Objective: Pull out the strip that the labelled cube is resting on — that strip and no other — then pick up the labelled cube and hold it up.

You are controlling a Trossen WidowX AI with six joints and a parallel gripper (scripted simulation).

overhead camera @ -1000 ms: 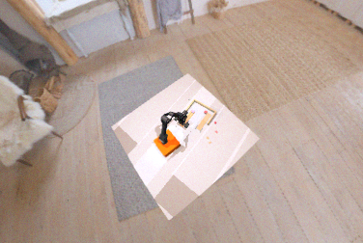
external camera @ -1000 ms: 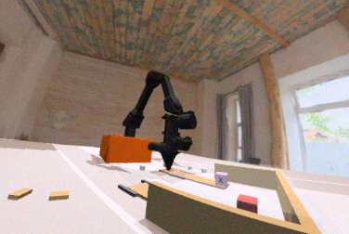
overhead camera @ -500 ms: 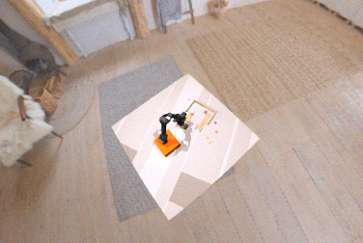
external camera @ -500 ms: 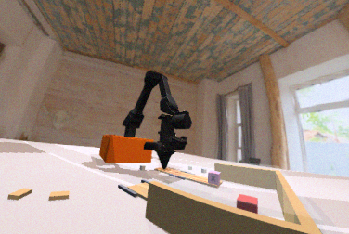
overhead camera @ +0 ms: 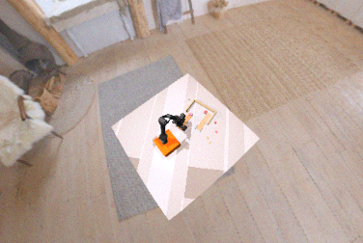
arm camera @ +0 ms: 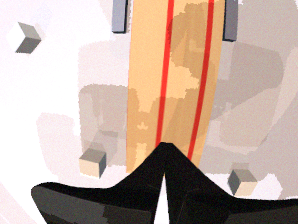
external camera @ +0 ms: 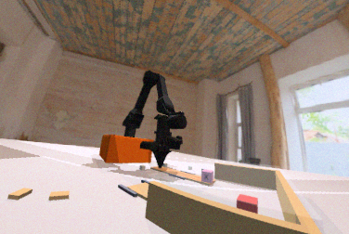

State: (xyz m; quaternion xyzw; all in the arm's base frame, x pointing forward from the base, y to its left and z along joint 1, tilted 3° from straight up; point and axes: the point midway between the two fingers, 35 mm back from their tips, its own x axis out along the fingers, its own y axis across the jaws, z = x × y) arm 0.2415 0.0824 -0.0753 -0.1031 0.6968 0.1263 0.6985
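Note:
The labelled cube [external camera: 207, 175] is small and lilac with a dark X on its side. It rests on the far end of a long orange strip [external camera: 178, 174] [arm camera: 145, 75], which has two red lines in the wrist view. My gripper [external camera: 161, 167] [arm camera: 165, 148] is shut with nothing between its fingers. It points down with its closed tips over or on the strip's near end; whether they touch it is hard to tell. The cube is outside the wrist view.
Dark guide bars [arm camera: 119, 15] [arm camera: 230, 20] flank the strip. Small pale cubes [arm camera: 93, 163] [arm camera: 242, 183] lie near its end. A wooden frame [external camera: 186, 204] stands beyond, with a red cube [external camera: 247, 203] and a second strip [overhead camera: 203, 121]. Small orange blocks [external camera: 20, 193] [external camera: 59, 195] lie apart.

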